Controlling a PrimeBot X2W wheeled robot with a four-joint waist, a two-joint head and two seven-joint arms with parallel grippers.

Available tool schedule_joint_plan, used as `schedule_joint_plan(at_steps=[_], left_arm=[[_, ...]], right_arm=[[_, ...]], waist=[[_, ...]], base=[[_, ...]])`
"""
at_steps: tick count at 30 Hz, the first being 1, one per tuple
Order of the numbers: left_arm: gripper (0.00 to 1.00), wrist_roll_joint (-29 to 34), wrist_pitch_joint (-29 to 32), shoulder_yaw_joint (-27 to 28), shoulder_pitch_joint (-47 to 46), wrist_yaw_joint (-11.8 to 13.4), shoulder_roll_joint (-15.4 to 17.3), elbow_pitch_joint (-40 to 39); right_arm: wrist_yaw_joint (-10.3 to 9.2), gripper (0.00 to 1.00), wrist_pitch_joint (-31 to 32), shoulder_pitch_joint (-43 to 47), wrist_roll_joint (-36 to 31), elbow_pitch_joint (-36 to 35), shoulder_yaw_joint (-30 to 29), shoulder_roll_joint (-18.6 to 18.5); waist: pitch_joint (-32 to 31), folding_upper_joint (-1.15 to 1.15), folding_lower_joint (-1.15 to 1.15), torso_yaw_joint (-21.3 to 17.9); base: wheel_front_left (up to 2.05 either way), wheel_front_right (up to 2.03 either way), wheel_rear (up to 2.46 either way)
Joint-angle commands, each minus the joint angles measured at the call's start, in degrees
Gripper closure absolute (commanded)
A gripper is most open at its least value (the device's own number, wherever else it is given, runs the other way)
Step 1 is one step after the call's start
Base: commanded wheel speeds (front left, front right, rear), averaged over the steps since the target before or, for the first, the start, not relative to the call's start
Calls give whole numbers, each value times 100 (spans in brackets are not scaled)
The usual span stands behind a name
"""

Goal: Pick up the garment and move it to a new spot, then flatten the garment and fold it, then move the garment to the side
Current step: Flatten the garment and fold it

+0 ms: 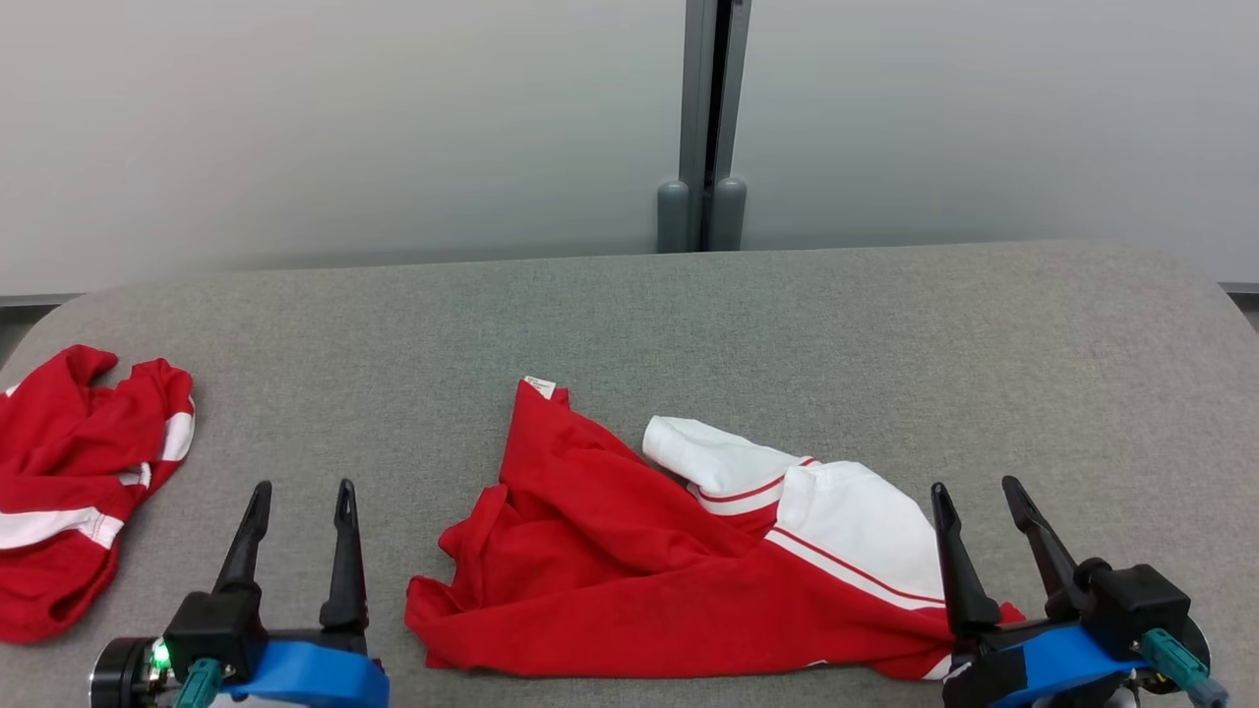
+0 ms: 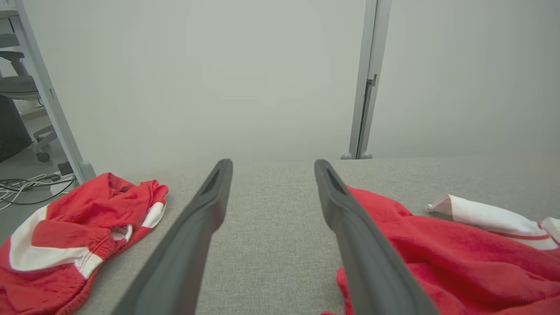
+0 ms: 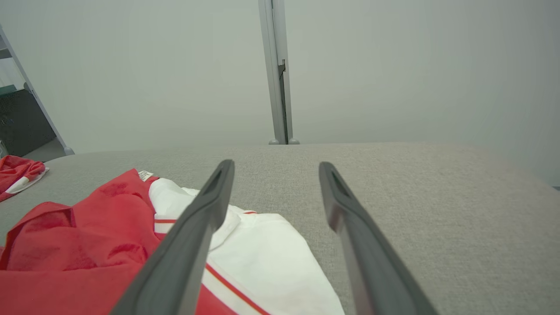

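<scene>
The garment [image 1: 610, 570], red with a white part on its right side, lies crumpled on the grey table [image 1: 885, 324], in the middle and close to the near edge. Its far corner, which carries a small white label [image 1: 539, 386], points toward the wall. Beyond this corner the grey surface lies open up to the rounded far edge, and also to the right, as far as the right corner.

The left gripper [image 1: 303, 490] is near the garment's left edge, fingers spread apart with only table between them. A strip of bare table separates it from the red cloth.

The right gripper [image 1: 976, 487] is also spread wide and holds nothing. Its left finger stands over the garment's lower right corner (I cannot tell if it touches the cloth).

A second red garment [image 1: 69, 492] lies bunched at the table's left edge, well apart from the first.
</scene>
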Motion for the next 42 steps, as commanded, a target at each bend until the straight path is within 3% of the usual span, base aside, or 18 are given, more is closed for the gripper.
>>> schedule_joint_plan(at_steps=[1, 7, 16, 25, 35, 42], left_arm=[[0, 66, -27, -29, -259, -65, -13, 47], [0, 131, -27, -130, -1074, -193, -15, 285], [0, 234, -27, -427, -2433, -283, 262, 968], [0, 79, -26, -827, -3165, -312, 425, 2329], [0, -682, 121, -1657, -3550, -300, 419, 3940], [0, -1282, 688, -2355, -3563, -300, 419, 4609]], right_arm=[[3, 0, -19, -76, -30, 3, -8, -15], [3, 0, -19, -207, 2, -27, 35, -15], [3, 0, -19, -492, 43, -99, 65, -14], [3, 0, -19, -644, 100, -116, 63, -14], [3, 0, -19, -764, 134, -110, 74, -15], [3, 0, -19, -782, 128, -83, 62, -14]], waist=[[43, 0, 0, -38], [250, 0, 0, -212], [780, 0, 0, -680], [1101, 0, 0, -947], [1229, 0, 0, -1085], [1217, 0, 0, -1149]], base=[[0, 0, 0], [0, 0, 0], [0, 0, 0], [0, 0, 0], [0, 0, 0], [0, 0, 0]])
